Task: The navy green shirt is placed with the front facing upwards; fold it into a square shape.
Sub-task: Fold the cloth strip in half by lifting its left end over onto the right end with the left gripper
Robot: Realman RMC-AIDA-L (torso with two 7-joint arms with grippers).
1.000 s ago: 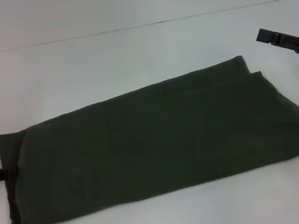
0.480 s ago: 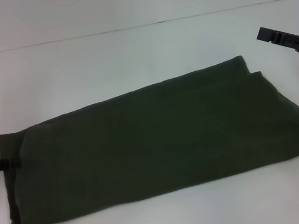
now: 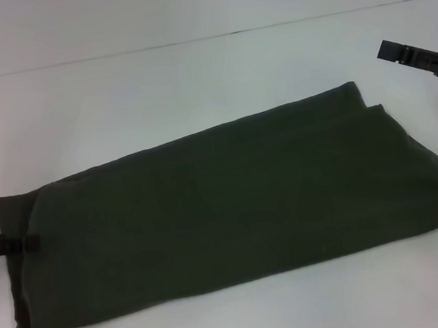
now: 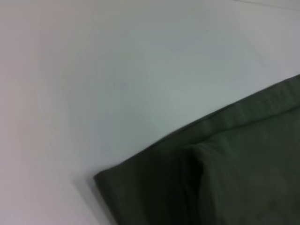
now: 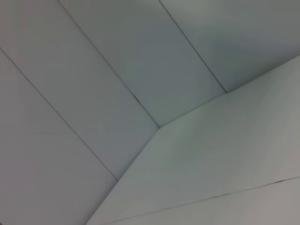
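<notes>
The navy green shirt (image 3: 230, 202) lies on the white table as a long folded band. It runs from near left to far right, plain side up, with no lettering showing. My left gripper (image 3: 13, 246) reaches in from the left edge of the head view and sits low over the shirt's left end. The left wrist view shows a folded corner of that shirt (image 4: 225, 173) against the table. My right gripper (image 3: 414, 57) hangs at the far right, above and behind the shirt's right end and apart from it. Cloth is absent from the right wrist view.
The white table (image 3: 158, 92) stretches all around the shirt, with a thin seam line (image 3: 192, 41) across its far side. The right wrist view holds only the pale table surface (image 5: 225, 154) and panelled wall (image 5: 93, 70).
My left gripper has slid to the right, from the picture's edge onto the shirt's left end. The right gripper has hardly moved and the shirt lies as before.
</notes>
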